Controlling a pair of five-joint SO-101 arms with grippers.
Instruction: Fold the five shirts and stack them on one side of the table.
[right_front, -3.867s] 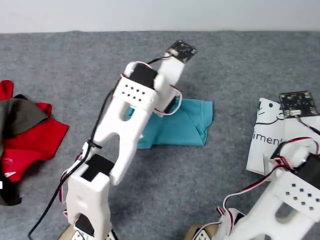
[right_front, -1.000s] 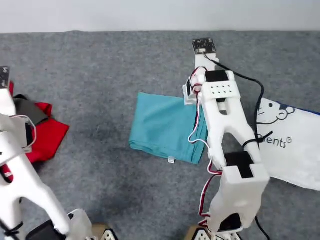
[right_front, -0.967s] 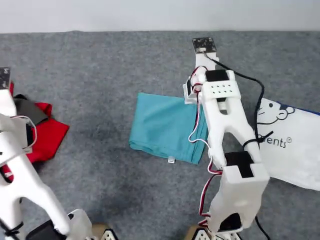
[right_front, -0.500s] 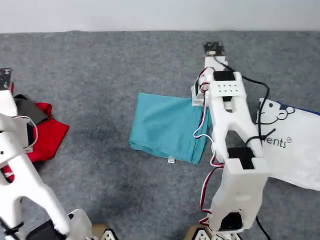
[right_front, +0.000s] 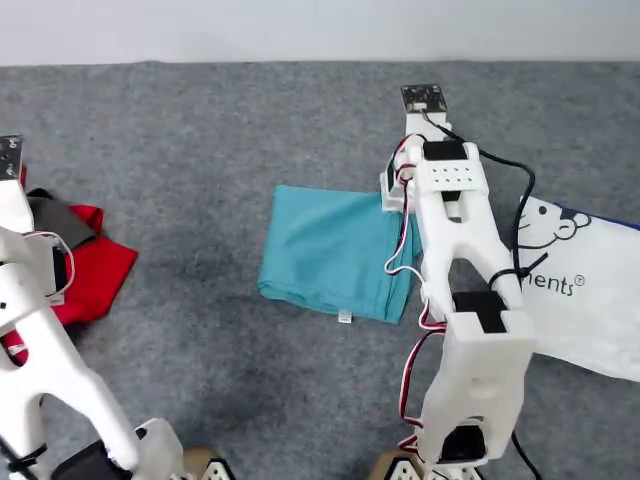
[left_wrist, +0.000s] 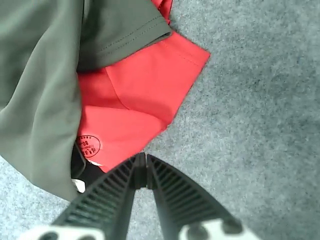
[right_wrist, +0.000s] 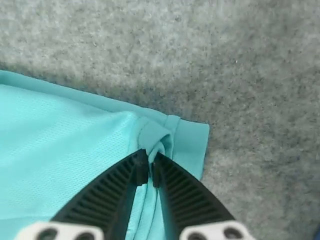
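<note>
We have the right end effector clenched on the teal shirt, pinching a small pucker of cloth right at one corner, by the hemmed edge. From above, that corner is the far one on the right arm's side. The rest of the folded shirt therefore spreads away from the grip, toward the left arm and back toward the arm bases. It lies flat on the bench as a slightly tilted rectangle, a little longer across the bench than front to back.

The white shirt lies flat on the other side of the right arm, just beside it and close to the teal shirt's right-hand edge. We judge that this is where the stack belongs. The coming move then turns on one fact: the load trails to the left of the grip while the target sits to the right. Any pull toward the white shirt would drag the whole fold behind a single corner, and we think that could open the layers.

The left end effector is closed with nothing between its tips. It hangs over the edge of the red shirt, which lies partly under the grey shirt, well apart from the teal one. The right arm is clearly the nearer.
</note>
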